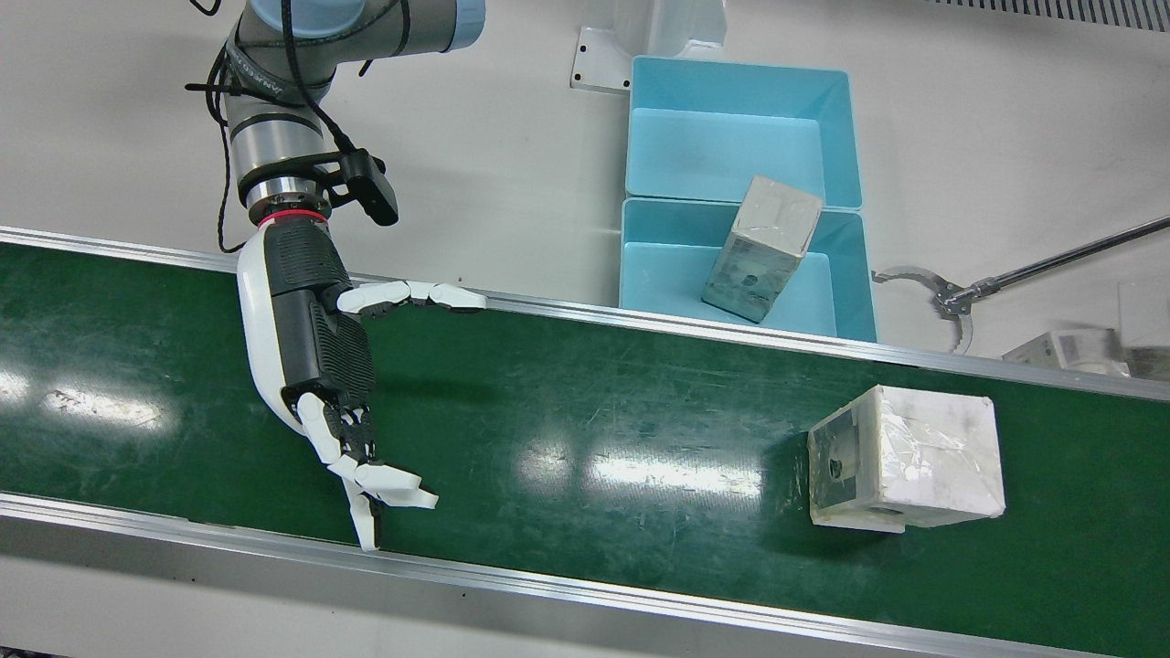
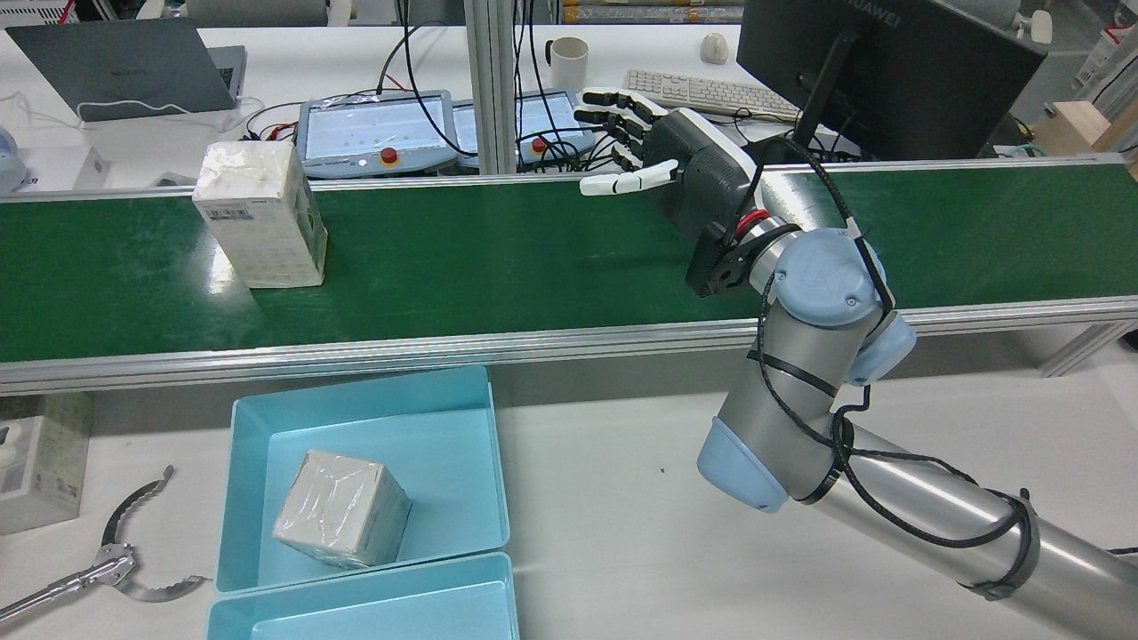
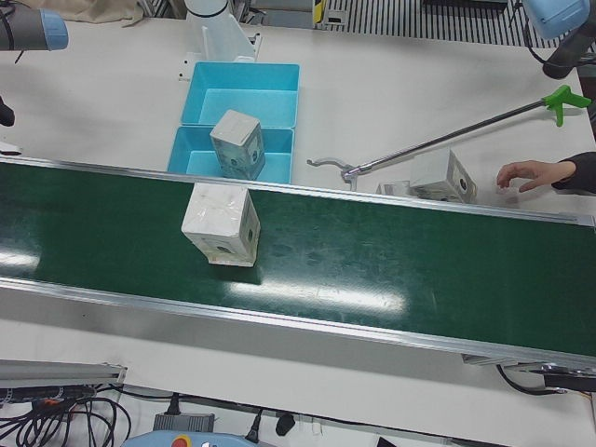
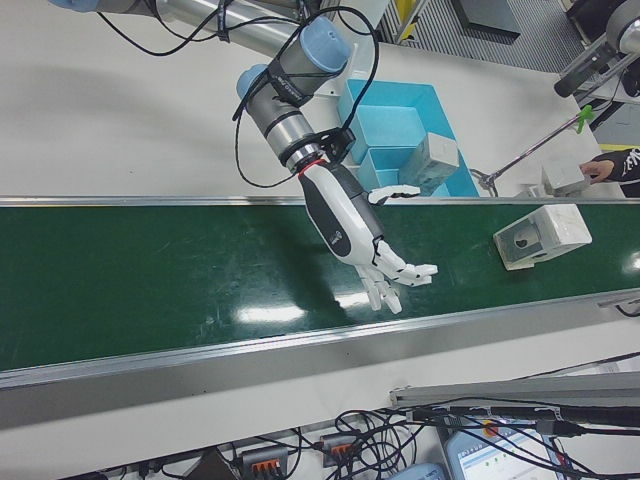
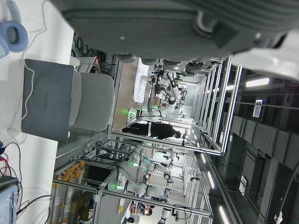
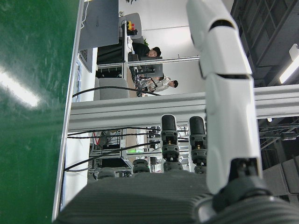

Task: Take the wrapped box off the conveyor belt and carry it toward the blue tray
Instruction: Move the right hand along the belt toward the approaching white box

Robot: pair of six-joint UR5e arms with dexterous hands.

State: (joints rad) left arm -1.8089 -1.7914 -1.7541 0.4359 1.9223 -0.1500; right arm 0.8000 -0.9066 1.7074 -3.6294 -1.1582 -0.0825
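Wrapped box (image 1: 905, 466) standing on the green conveyor belt (image 1: 585, 429), well apart from the right hand (image 1: 315, 352) and held by nothing; its clear film wrap catches the light, and a darker printed side face carries a small round mark. In the rear view the same box (image 2: 260, 215) sits on the belt's left part, near the far rail. Right hand (image 2: 676, 169) above the belt with fingers (image 1: 388, 482) spread wide and empty, thumb (image 1: 416, 295) extended along the belt; the right-front view shows the hand (image 4: 360, 235) angled downward over the belt surface. Two blue trays (image 1: 845, 174) lie side by side on the white table beyond the belt's robot-side rail; the tray nearer the belt (image 2: 240, 498) contains a second wrapped box (image 2: 342, 508), turned at an angle. A long reaching tool (image 3: 447, 135) with a toothed claw (image 1: 937, 297) rests on the table beside the trays, near another small box (image 3: 442, 175); a person's hand (image 3: 529, 173) appears at the edge of the left-front view. Left hand: only a blurred part of its underside (image 5: 187, 28) shows in its own camera, but it is spread open.
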